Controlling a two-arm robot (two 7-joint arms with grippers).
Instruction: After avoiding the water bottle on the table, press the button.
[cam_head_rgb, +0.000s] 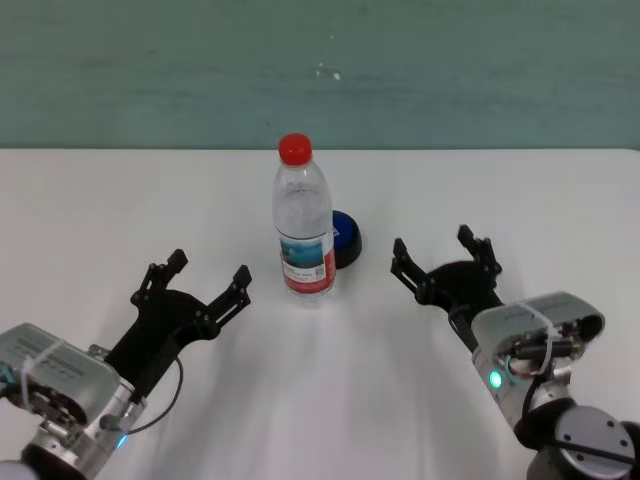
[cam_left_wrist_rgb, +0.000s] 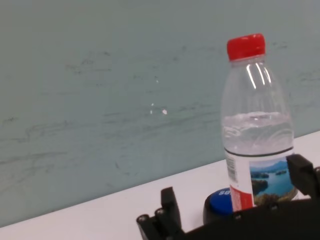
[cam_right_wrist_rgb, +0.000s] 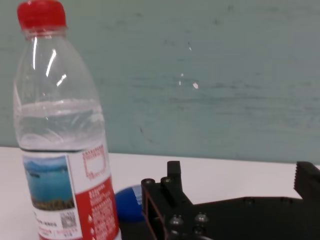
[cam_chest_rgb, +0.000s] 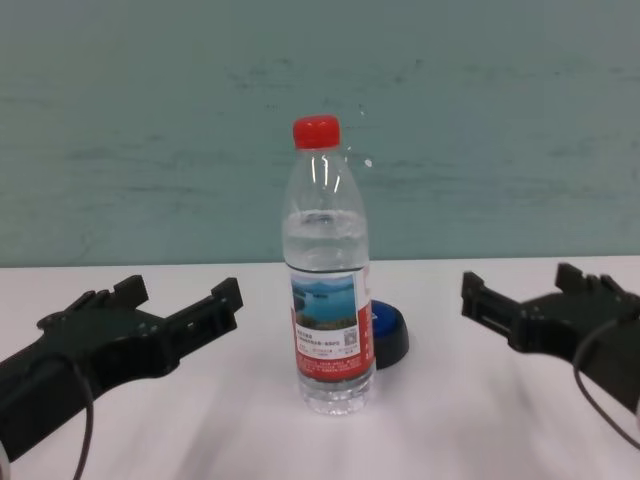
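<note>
water bottle (cam_head_rgb: 303, 225) upright at centre of white table (cam_head_rgb: 90, 200), blue button (cam_head_rgb: 347, 238) just behind it to the right, left gripper (cam_head_rgb: 194, 277) and right gripper (cam_head_rgb: 445, 252) flanking, fingers apart, holding nothing

Backdrop: dull teal-green painted wall (cam_head_rgb: 320, 70), flat and scuffed with faint horizontal streaks and small pale chips, meeting the far edge of the smooth plain white bench (cam_head_rgb: 90, 220), evenly lit.
</note>
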